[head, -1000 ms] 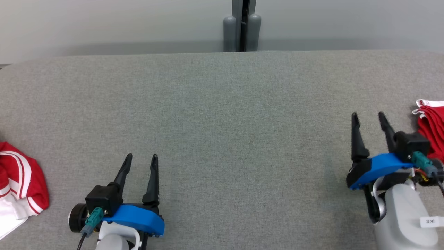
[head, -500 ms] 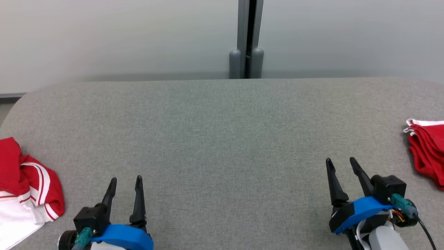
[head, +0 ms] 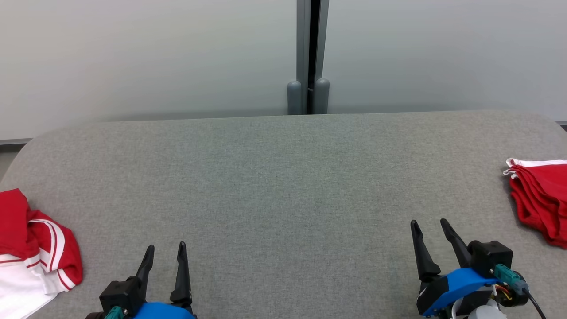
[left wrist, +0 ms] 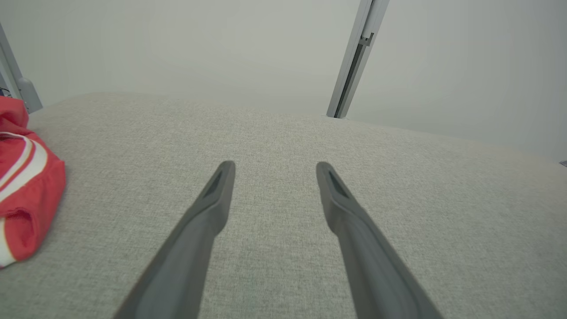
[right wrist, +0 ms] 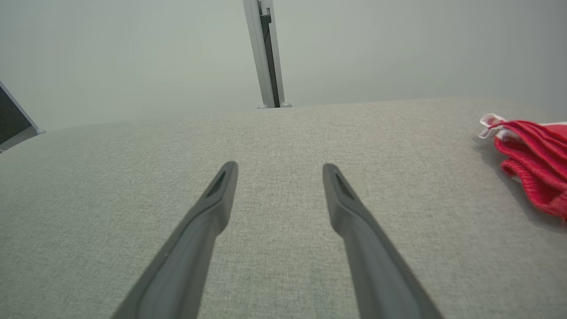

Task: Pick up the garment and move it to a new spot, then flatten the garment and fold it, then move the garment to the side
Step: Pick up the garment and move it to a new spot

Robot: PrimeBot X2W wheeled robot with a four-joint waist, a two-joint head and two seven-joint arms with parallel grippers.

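plainly, nothing was held above the grey fabric table [head: 283, 177].
the crumpled red-and-white garment [head: 35, 248] lay at its left edge, a folded red garment [head: 540, 199] at the right; left gripper [head: 166, 246] and right gripper [head: 428, 221] gaped wide, empty. a shallow pinch might have caught one layer and tipped it off.

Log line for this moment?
left gripper open, empty | right gripper open, empty | crumpled garment far left | folded garment far right

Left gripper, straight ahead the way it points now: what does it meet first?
Probably only the grey fabric tabletop; the left gripper points clear of the crumpled red-and-white garment on its left.
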